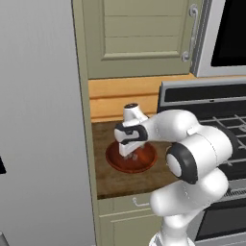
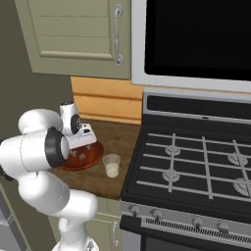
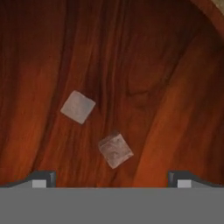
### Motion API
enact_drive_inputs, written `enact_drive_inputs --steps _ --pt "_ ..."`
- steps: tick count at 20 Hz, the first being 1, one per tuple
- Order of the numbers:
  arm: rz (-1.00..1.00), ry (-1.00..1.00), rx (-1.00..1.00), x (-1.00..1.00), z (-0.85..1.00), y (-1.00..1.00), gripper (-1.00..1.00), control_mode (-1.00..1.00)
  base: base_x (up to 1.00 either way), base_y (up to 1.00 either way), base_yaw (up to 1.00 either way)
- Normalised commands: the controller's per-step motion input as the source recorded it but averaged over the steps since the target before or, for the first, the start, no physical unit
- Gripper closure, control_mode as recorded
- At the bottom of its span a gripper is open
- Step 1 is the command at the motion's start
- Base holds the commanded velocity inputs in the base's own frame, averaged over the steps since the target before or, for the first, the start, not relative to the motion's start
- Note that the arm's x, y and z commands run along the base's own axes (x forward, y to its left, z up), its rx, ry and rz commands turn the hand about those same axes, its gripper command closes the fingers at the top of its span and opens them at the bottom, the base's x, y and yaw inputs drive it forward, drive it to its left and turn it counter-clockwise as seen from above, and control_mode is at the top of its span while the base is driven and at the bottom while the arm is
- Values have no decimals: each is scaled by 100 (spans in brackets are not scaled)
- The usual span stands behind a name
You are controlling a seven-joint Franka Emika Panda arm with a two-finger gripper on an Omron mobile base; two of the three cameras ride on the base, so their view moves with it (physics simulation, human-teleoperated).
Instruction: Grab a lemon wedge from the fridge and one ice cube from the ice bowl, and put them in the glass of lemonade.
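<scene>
Clearly a rendered home kitchen. Marked by a black gas stove [image 2: 196, 166] with burner grates and front knobs, beige panelled cabinets [image 2: 78, 34] overhead, a wooden counter [image 2: 115, 137] alongside, and a tall grey fridge [image 1: 43, 125].

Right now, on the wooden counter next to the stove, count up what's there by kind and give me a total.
Ice cubes: 3
Ice bowl: 1
Glass of lemonade: 1
Total: 5
</scene>
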Motion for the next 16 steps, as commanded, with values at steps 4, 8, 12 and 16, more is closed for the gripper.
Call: enact_drive_inputs --steps 4,8,12,16 --pt "0 0 0 1 -58 0 -100 -100 0 0 0" --pt "0 0 0 1 -34 0 -100 -100 0 0 0" --pt "0 -1 0 9 -20 0 -100 -100 0 0 0" --pt "0 -1 0 21 -19 0 -100 -100 0 0 0"
